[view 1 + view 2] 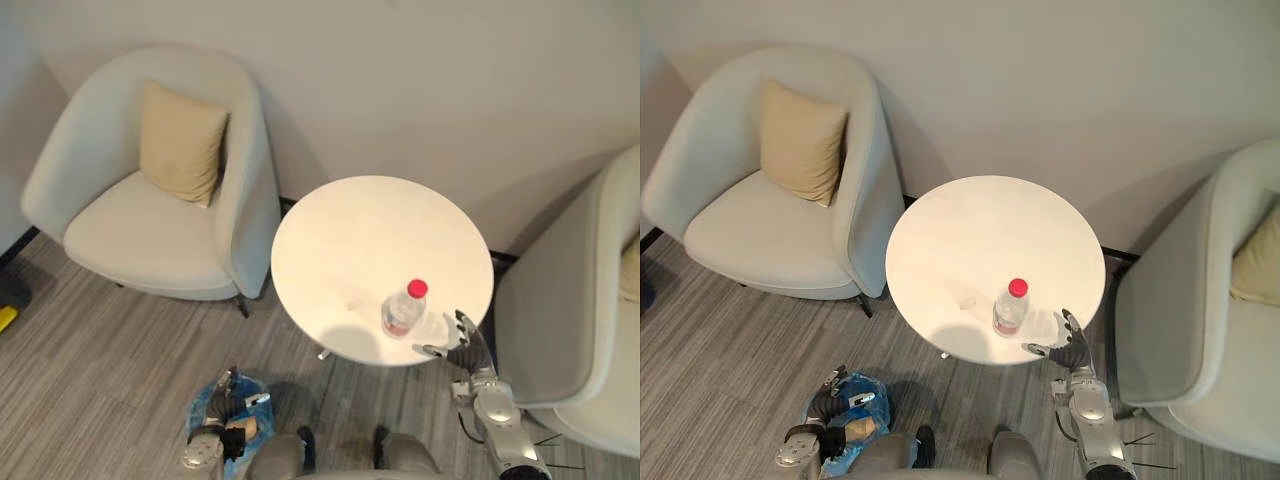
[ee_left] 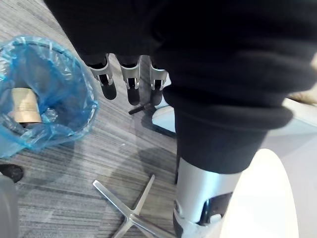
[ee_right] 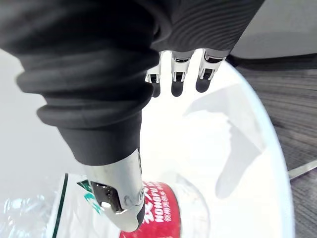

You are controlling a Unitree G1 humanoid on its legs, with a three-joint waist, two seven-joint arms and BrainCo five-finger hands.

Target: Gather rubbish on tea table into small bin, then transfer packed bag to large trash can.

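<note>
The bottle [image 1: 404, 310] stands upright (long axis vertical) near the worktop's [image 1: 360, 240] five o'clock edge, just beside and at ten o'clock from the empty, spread-fingered right robot hand [image 1: 462, 335], which is nearer than the left robot hand [image 2: 130, 79].

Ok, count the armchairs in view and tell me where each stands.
2. The left armchair stands left of the round table, with a tan cushion on it; the right armchair stands right of the table, partly cut off by the picture's edge.

Soft, even indoor light. The round white surface [image 1: 380, 250] glares bright, and a faint grey shadow lies on it beside the clear red-capped plastic bottle [image 1: 403, 310].
</note>
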